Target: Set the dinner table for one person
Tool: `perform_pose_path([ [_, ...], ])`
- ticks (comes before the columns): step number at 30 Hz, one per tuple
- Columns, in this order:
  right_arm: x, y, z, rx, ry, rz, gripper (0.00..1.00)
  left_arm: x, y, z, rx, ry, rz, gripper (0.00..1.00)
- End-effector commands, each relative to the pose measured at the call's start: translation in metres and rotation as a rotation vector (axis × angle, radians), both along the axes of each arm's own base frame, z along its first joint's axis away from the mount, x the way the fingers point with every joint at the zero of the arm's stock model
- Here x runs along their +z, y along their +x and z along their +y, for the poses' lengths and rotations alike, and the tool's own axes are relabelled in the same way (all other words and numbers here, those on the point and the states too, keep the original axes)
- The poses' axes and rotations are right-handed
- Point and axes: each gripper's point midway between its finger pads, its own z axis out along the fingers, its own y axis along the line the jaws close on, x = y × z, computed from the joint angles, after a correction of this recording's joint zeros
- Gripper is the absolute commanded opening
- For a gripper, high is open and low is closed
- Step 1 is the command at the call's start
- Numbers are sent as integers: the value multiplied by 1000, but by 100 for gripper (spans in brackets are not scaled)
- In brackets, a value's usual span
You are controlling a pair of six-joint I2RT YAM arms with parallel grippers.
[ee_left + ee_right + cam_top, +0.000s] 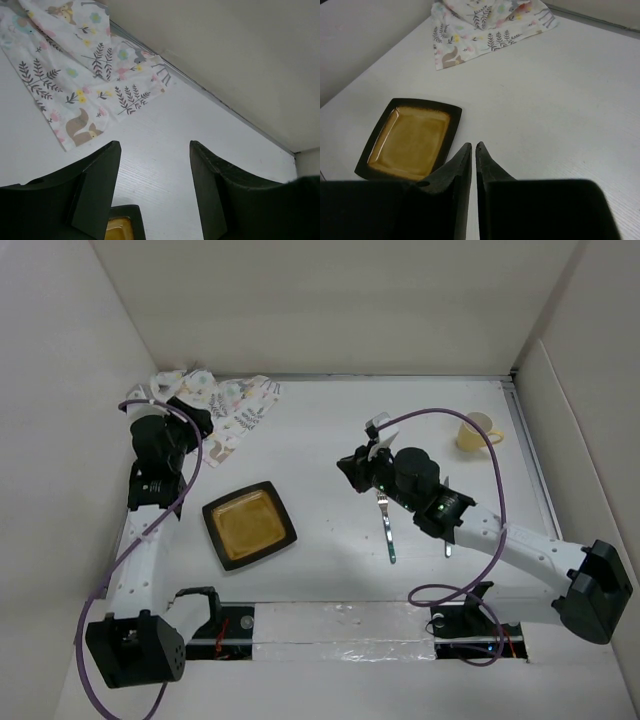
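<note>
Hovering beside the crumpled white deer-print cloth placemat [240,405] in the far left corner, the left gripper [155,150] holds its jaws wide, apparently ready to take the cloth. The right gripper [473,147], fingers pinched nearly together and empty, hangs over the middle of the large white matte dinner table [320,430], facing a square amber-glazed plate [410,137].

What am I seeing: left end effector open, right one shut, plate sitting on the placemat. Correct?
One error: the plate sits on the bare dinner table, apart from the placemat, as the top external view shows. The left end effector open and right end effector shut are correct.
</note>
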Motion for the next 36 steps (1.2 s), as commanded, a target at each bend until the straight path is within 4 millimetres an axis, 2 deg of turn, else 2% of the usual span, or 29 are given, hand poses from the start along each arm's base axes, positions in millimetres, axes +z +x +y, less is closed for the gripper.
perform_pose_path([
  [1,17,0,6,2,56,-47,17,6,6,12,55,22,4,54],
  [2,18,-1,6,5,60,-50,5,0,7,23,119,29,29,46],
  [3,17,-2,6,13,58,-47,0,-6,10,26,135,30,48,36],
  [4,18,-2,7,14,57,-46,0,-16,17,30,150,35,82,28],
  [5,18,-3,7,19,58,-45,0,-25,19,33,164,42,120,7],
  [6,18,-4,8,29,60,-43,0,-37,20,34,169,47,174,0],
  [10,15,-4,7,22,61,-44,0,-70,36,47,225,75,292,0],
  [13,11,-2,6,12,41,-24,0,-91,44,63,267,75,361,21],
  [14,11,-2,6,7,41,-23,0,-95,46,71,270,59,368,32],
  [15,10,0,4,-5,43,-24,0,-100,49,74,270,51,379,35],
  [16,10,0,4,-8,45,-22,1,-114,51,79,269,48,414,40],
  [18,8,0,4,-10,36,-14,17,-127,54,83,267,52,456,40],
  [19,9,0,3,-10,37,-15,23,-139,59,85,264,67,496,40],
  [20,10,0,4,-8,38,-16,38,-147,60,86,263,71,523,40],
  [21,10,1,3,-14,41,-20,43,-147,67,89,266,80,530,41],
  [22,8,1,3,-13,38,-17,46,-165,70,91,266,89,578,41],
  [23,6,0,4,-7,35,-13,49,-171,72,93,265,95,602,41],
  [29,4,-2,11,28,25,-3,50,-206,97,89,232,114,698,42],
  [30,4,-2,11,29,22,-5,50,-200,102,90,233,114,682,42],
  [31,4,-2,11,29,22,-5,50,-212,103,86,229,132,715,42],
  [33,3,-1,11,23,26,-7,50,-215,107,88,246,178,736,42],
  [34,1,-1,12,25,24,-3,50,-226,106,89,245,183,764,42],
  [36,-1,1,14,27,14,2,50,-234,108,87,236,198,785,42],
])
